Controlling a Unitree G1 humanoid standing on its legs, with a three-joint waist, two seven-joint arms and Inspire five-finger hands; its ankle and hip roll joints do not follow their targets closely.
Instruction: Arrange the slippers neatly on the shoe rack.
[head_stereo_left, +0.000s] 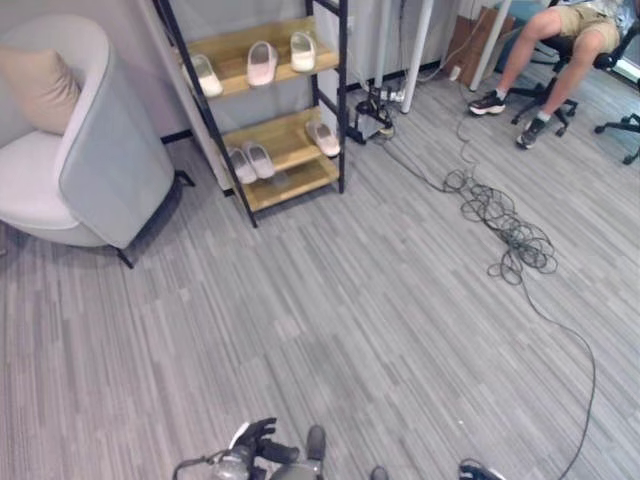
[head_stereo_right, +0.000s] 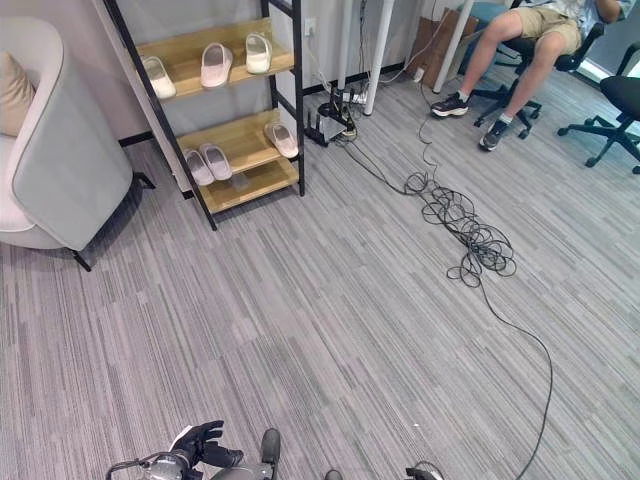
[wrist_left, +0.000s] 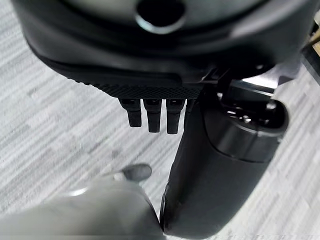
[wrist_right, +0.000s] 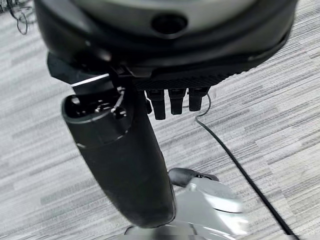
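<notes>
A black-framed shoe rack (head_stereo_left: 341, 100) with wooden shelves stands far ahead against the wall. Its upper shelf carries a white slipper (head_stereo_left: 206, 74), a pink slipper (head_stereo_left: 261, 63) and another white slipper (head_stereo_left: 303, 50). On the shelf below lies a pale pair (head_stereo_left: 250, 161) side by side, with a single slipper (head_stereo_left: 322, 137) at the right end. The lowest board (head_stereo_left: 290, 185) is bare. My left hand (wrist_left: 150, 75) hangs low over the grey carpet, far from the rack, fingers (wrist_left: 152, 115) straight and holding nothing. My right hand (wrist_right: 170, 65) hangs the same way, open and holding nothing.
A grey armchair (head_stereo_left: 100, 160) with a beige cushion (head_stereo_left: 40, 85) stands left of the rack. A power strip (head_stereo_left: 372, 118) and white table legs (head_stereo_left: 418, 55) are to its right. A person sits on an office chair (head_stereo_left: 545, 60) at the far right, beside another chair (head_stereo_left: 625, 125).
</notes>
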